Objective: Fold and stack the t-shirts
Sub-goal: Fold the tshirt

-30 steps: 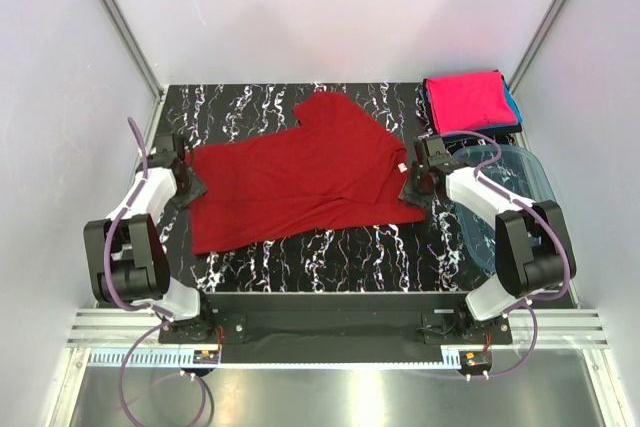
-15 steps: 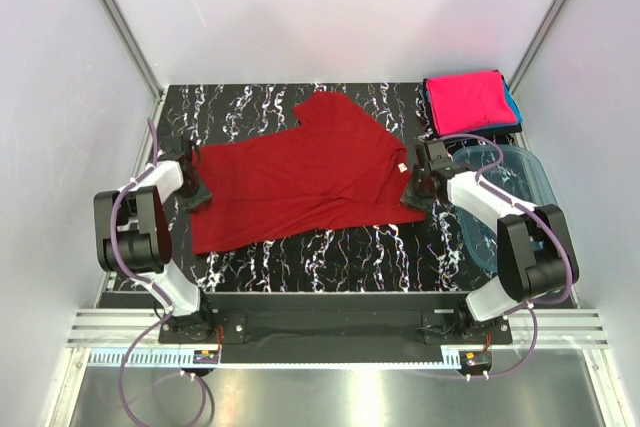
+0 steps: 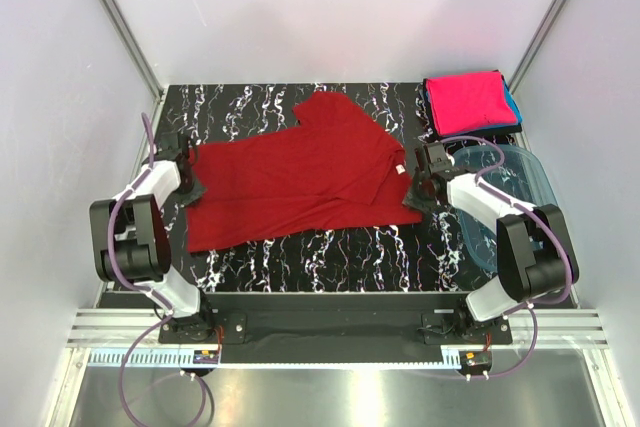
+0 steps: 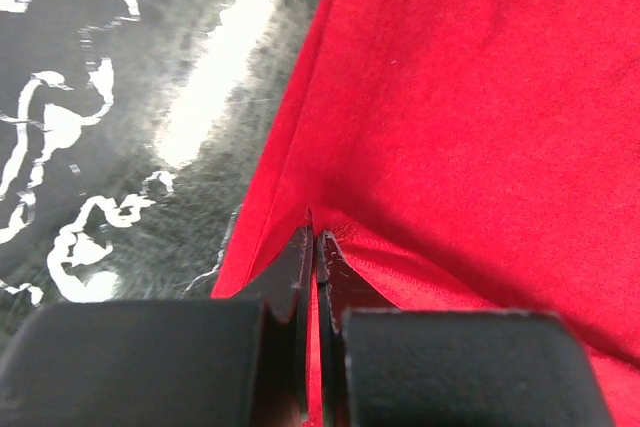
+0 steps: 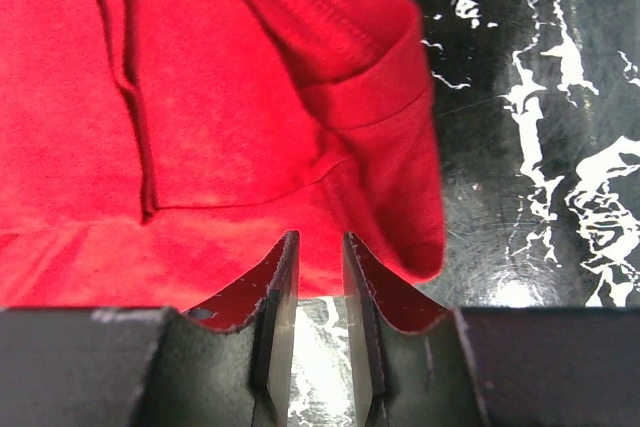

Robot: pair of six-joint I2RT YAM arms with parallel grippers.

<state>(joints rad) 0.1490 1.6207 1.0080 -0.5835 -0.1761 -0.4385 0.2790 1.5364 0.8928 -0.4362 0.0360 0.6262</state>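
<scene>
Left gripper [image 4: 312,242] clamps red tee [image 3: 300,175] hem; tee runs lengthwise from it to right gripper [image 5: 320,245], narrowly parted at opposite edge.

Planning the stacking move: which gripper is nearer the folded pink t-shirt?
Right. The right gripper is at the red t-shirt's right edge, near the pink t-shirt in the far right corner; the left gripper is at its left edge, much farther away.

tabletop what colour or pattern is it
The tabletop is black with white marble-like veins, clearest in the top external view.
</scene>
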